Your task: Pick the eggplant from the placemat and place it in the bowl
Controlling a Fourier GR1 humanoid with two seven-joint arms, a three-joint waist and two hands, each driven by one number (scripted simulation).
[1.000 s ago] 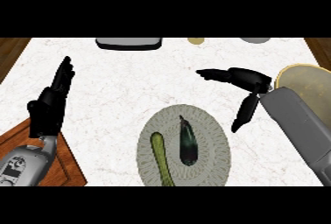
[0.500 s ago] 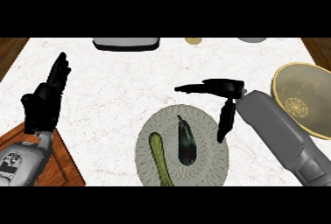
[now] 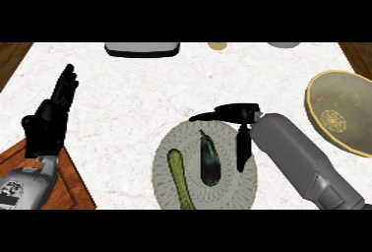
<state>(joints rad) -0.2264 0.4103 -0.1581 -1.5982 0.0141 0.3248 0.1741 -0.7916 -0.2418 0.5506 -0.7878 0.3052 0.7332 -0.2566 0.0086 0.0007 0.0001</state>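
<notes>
I am holding my right hand (image 3: 240, 129) over the upper right part of the placemat (image 3: 166, 162), fingers apart and clamped on nothing. The longer fingers are pointing left across the mat's top edge, while the thumb is hanging down along the right side of the eggplant (image 3: 209, 158), just beside it. I cannot tell whether the thumb is touching it yet. The hand is spread this way, I judge, so that thumb and fingers can close around the eggplant from either side. My right forearm is coming in from the lower right, slanting up and left, with the wrist bent so the hand is sitting above the mat.

The eggplant is lying lengthwise on the placemat, stem end toward the far side. A thin green vegetable (image 3: 178, 179) is lying beside it on the left, apart from it, so the thumb is working on the freer right side.

The bowl (image 3: 320, 106) is waiting on the surface (image 3: 145, 93) at the right edge, well apart from the mat, nothing visible in it.

My left hand (image 3: 49, 120) is resting open at the left edge, fingers up, above a wooden board (image 3: 73, 189).
</notes>
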